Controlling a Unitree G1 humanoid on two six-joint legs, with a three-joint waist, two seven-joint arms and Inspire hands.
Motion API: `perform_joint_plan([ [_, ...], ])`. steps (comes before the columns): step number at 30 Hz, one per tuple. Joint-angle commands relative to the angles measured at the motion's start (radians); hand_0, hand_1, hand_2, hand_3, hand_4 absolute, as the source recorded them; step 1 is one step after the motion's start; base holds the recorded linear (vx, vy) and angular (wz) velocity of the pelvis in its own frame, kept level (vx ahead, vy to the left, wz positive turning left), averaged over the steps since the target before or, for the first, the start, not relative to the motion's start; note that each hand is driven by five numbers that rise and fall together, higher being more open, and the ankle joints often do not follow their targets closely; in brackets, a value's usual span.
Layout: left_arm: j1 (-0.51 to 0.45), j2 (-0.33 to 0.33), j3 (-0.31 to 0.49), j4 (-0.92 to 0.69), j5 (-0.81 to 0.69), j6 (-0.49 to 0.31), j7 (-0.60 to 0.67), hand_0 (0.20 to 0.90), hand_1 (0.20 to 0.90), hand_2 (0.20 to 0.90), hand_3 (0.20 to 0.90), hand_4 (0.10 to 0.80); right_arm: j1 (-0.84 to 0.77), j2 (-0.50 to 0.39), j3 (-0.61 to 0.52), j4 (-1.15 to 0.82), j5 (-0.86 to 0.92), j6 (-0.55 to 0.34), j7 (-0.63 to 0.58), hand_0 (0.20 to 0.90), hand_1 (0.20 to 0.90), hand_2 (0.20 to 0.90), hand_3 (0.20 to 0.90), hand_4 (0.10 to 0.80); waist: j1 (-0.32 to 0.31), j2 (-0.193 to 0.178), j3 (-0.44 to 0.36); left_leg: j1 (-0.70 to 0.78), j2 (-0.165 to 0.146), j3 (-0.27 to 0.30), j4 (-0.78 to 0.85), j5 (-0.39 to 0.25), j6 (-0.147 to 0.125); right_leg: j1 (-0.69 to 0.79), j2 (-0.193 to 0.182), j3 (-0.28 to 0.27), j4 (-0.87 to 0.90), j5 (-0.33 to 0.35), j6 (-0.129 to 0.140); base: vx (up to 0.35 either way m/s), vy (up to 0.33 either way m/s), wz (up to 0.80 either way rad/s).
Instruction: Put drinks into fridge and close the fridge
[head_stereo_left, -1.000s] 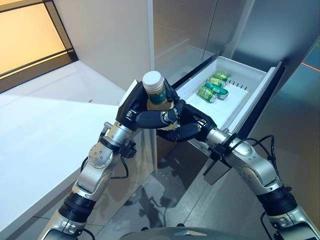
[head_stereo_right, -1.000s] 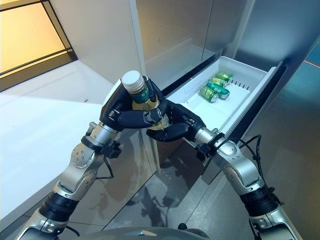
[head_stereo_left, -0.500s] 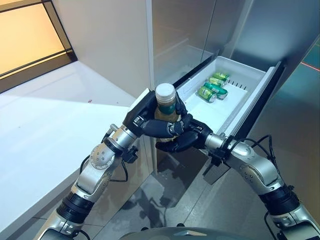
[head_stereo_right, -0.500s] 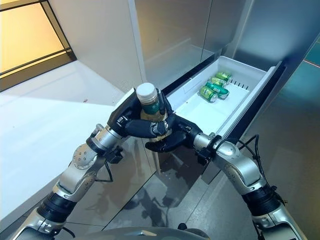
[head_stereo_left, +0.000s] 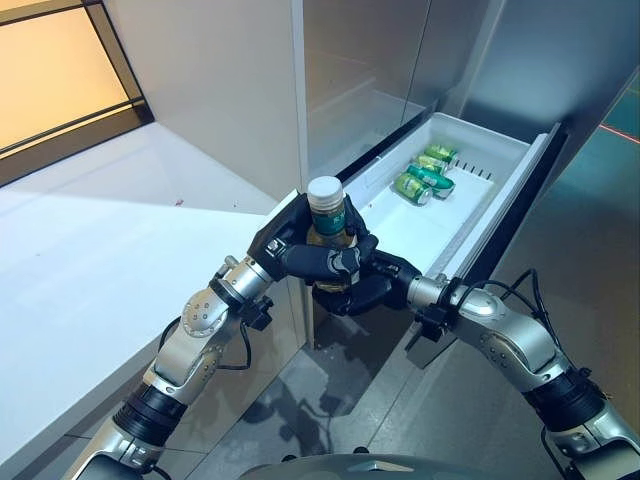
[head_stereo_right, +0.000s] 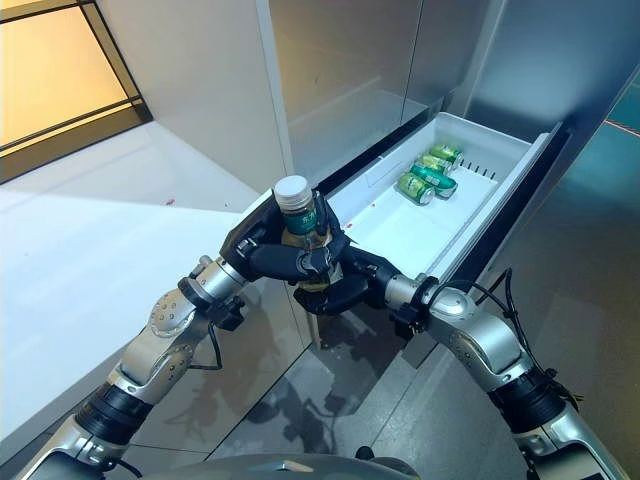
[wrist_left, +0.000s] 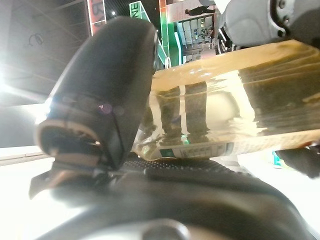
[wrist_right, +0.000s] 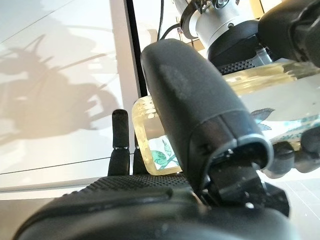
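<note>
A: Where's the drink?
B: Bottle (head_stereo_left: 327, 212), white cap up, roughly upright, held just over near left corner of open fridge drawer (head_stereo_left: 470, 150). Pale yellow liquid, green label.
A: Held by which hand?
B: Left. Left hand (head_stereo_left: 300, 250) w/ fingers wrapped round the body from the left; right hand (head_stereo_left: 368, 283) still curling under and round lower part from the right. Wrist views confirm: left thumb pressed on the bottle, right thumb still closing over it.
A: In the drawer yet?
B: Not yet, base hidden by fingers (head_stereo_left: 325, 262), can't tell if touching rim.
A: Anything else in there?
B: Green cans (head_stereo_left: 425, 172) lying on their sides at far end, well apart from bottle. White tabletop (head_stereo_left: 90, 260) to the left.
</note>
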Motion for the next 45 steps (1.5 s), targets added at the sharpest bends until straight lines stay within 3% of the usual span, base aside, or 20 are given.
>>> perform_joint_plan([
  [1,-0.141,-0.117,-0.071,-0.082,-0.12,-0.141,-0.051,0.3,0.3,0.3,0.2,0.1,-0.21,0.158,-0.041,-0.124,0.175,-0.153,-0.061,0.3,0.3,0.3,0.2,0.1,-0.001,-0.024,-0.075,-0.026,0.022,0.016,0.007,-0.055,-0.002,-0.02,-0.009,-0.03,0.052,-0.029,0.048,0.0,0.0,0.0],
  [6,-0.135,-0.123,-0.067,-0.077,-0.107,-0.156,-0.035,0.3,0.3,0.3,0.2,0.1,-0.23,0.163,-0.075,-0.122,0.2,-0.175,-0.112,0.3,0.3,0.3,0.2,0.1,0.002,-0.025,-0.075,-0.027,0.02,0.014,0.009,-0.057,-0.002,-0.021,-0.01,-0.034,0.053,-0.03,0.047,0.0,0.0,0.0],
  [7,-0.134,-0.123,-0.068,-0.075,-0.088,-0.161,-0.031,0.328,0.328,0.328,0.233,0.133,-0.236,0.162,-0.087,-0.121,0.203,-0.175,-0.124,0.3,0.3,0.3,0.2,0.1,0.002,-0.026,-0.075,-0.027,0.019,0.014,0.01,-0.058,-0.001,-0.02,-0.01,-0.034,0.053,-0.03,0.046,0.0,0.0,0.0],
  [8,-0.131,-0.122,-0.065,-0.077,-0.073,-0.165,-0.029,0.446,0.446,0.446,0.37,0.27,-0.237,0.161,-0.094,-0.121,0.199,-0.175,-0.13,0.3,0.3,0.3,0.2,0.1,0.003,-0.026,-0.076,-0.027,0.019,0.013,0.01,-0.059,-0.001,-0.02,-0.01,-0.034,0.053,-0.03,0.046,0.0,0.0,0.0],
  [9,-0.134,-0.123,-0.065,-0.071,-0.062,-0.172,-0.026,0.9,0.9,0.9,0.9,0.8,-0.241,0.161,-0.102,-0.119,0.192,-0.172,-0.138,0.3,0.3,0.3,0.2,0.1,0.002,-0.027,-0.076,-0.027,0.019,0.013,0.01,-0.06,-0.001,-0.02,-0.01,-0.034,0.053,-0.03,0.046,0.0,0.0,0.0],
  [17,-0.154,-0.105,-0.011,-0.092,0.028,-0.353,0.095,0.9,0.9,0.9,0.9,0.8,-0.283,0.099,-0.17,-0.061,-0.046,-0.237,-0.222,0.3,0.3,0.3,0.2,0.1,0.006,-0.031,-0.081,-0.026,0.019,0.005,0.01,-0.061,-0.002,-0.017,-0.011,-0.037,0.052,-0.03,0.043,0.0,0.0,0.0],
  [22,-0.162,-0.108,0.031,-0.109,0.051,-0.338,0.156,0.9,0.9,0.9,0.9,0.8,-0.346,0.018,-0.24,-0.033,-0.325,-0.309,-0.335,0.3,0.3,0.3,0.2,0.1,0.006,-0.038,-0.082,-0.034,0.018,-0.001,0.013,-0.058,-0.003,-0.026,-0.009,-0.035,0.063,-0.03,0.037,0.0,0.0,0.0],
  [25,-0.151,-0.102,0.05,-0.109,0.043,-0.304,0.173,0.9,0.9,0.9,0.9,0.8,-0.383,-0.087,-0.307,-0.01,-0.52,-0.359,-0.431,0.3,0.3,0.3,0.2,0.1,0.002,-0.039,-0.082,-0.034,0.019,-0.003,0.013,-0.06,-0.001,-0.029,-0.005,-0.03,0.07,-0.034,0.034,0.0,0.0,0.0],
  [30,-0.111,-0.091,0.066,-0.113,0.004,-0.265,0.159,0.9,0.9,0.9,0.9,0.8,-0.383,-0.21,-0.393,0.025,-0.68,-0.405,-0.537,0.3,0.3,0.3,0.2,0.1,0.002,-0.039,-0.078,-0.035,0.021,-0.007,0.016,-0.062,0.001,-0.031,-0.002,-0.029,0.083,-0.042,0.032,0.0,0.0,0.0],
  [39,0.039,-0.07,0.038,-0.073,-0.259,-0.098,-0.047,0.9,0.9,0.9,0.9,0.8,-0.356,-0.346,-0.455,0.172,-0.752,-0.426,-0.742,0.3,0.3,0.3,0.2,0.1,0.032,-0.045,-0.062,-0.041,0.028,-0.026,0.036,-0.07,-0.002,-0.02,-0.006,-0.065,0.108,-0.072,0.025,-0.003,-0.003,0.04],
  [42,0.096,-0.07,0.012,-0.046,-0.376,0.065,-0.163,0.9,0.9,0.9,0.9,0.8,-0.372,-0.393,-0.449,0.257,-0.666,-0.426,-0.762,0.3,0.3,0.3,0.2,0.1,0.048,-0.044,-0.058,-0.044,0.032,-0.036,0.041,-0.066,-0.009,-0.013,-0.01,-0.083,0.107,-0.075,0.023,0.002,-0.004,0.16],
  [45,0.148,-0.084,-0.033,-0.007,-0.487,0.312,-0.245,0.9,0.9,0.9,0.9,0.8,-0.41,-0.429,-0.42,0.362,-0.593,-0.449,-0.773,0.3,0.3,0.3,0.2,0.1,0.062,-0.039,-0.058,-0.048,0.035,-0.044,0.042,-0.061,-0.016,-0.009,-0.012,-0.1,0.105,-0.077,0.022,0.014,-0.001,0.19],
])
